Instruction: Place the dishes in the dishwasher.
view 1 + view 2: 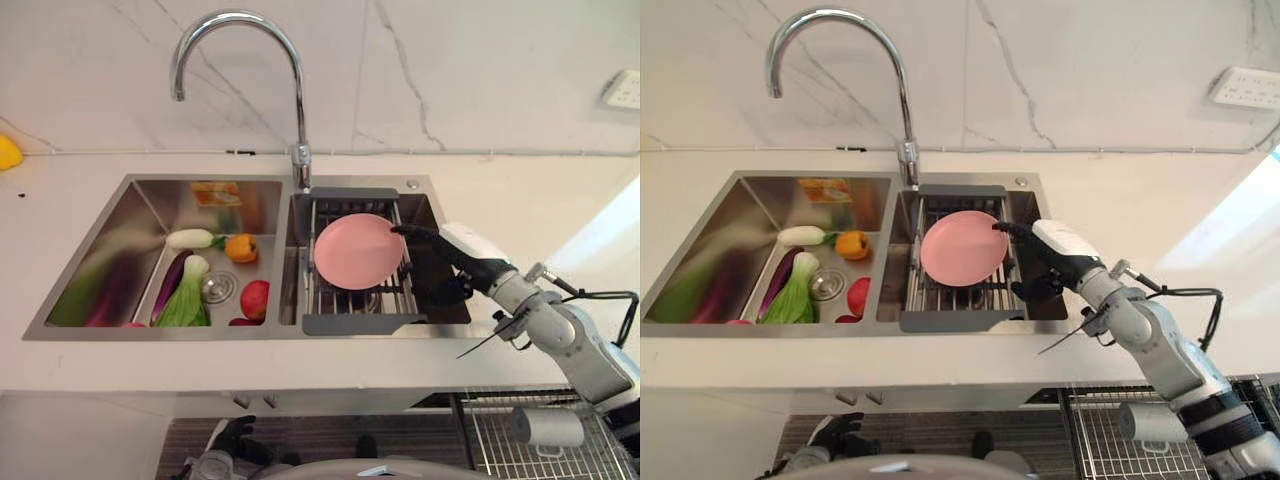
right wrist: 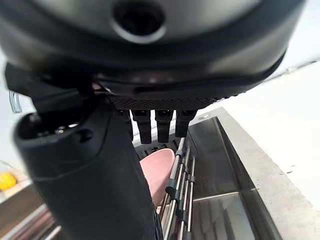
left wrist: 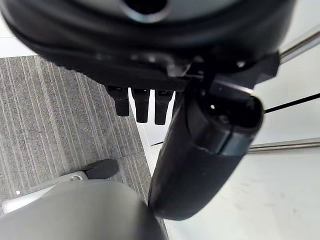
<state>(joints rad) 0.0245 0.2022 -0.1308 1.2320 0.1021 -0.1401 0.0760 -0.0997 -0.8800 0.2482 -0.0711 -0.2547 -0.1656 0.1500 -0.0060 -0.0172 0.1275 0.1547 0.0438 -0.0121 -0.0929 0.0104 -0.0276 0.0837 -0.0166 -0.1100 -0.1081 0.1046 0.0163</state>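
A pink plate [image 1: 355,250] leans in a grey drain rack [image 1: 362,323] set across the right basin of the steel sink. My right hand [image 1: 470,262] reaches in from the right, open, its straight fingers [image 1: 412,232] at the plate's right rim and the thumb lower, apart from it. In the right wrist view the plate [image 2: 157,172] lies just past the straight fingers [image 2: 160,125]. My left hand [image 1: 235,437] hangs low below the counter edge, open and holding nothing. A wire dishwasher rack [image 1: 490,440] is pulled out at the lower right.
The left basin holds bok choy [image 1: 185,295], a white radish [image 1: 190,238], an orange pepper [image 1: 241,247] and a red fruit [image 1: 255,298]. A tall faucet [image 1: 240,60] arches over the sink. A white cup [image 1: 548,427] lies in the dishwasher rack.
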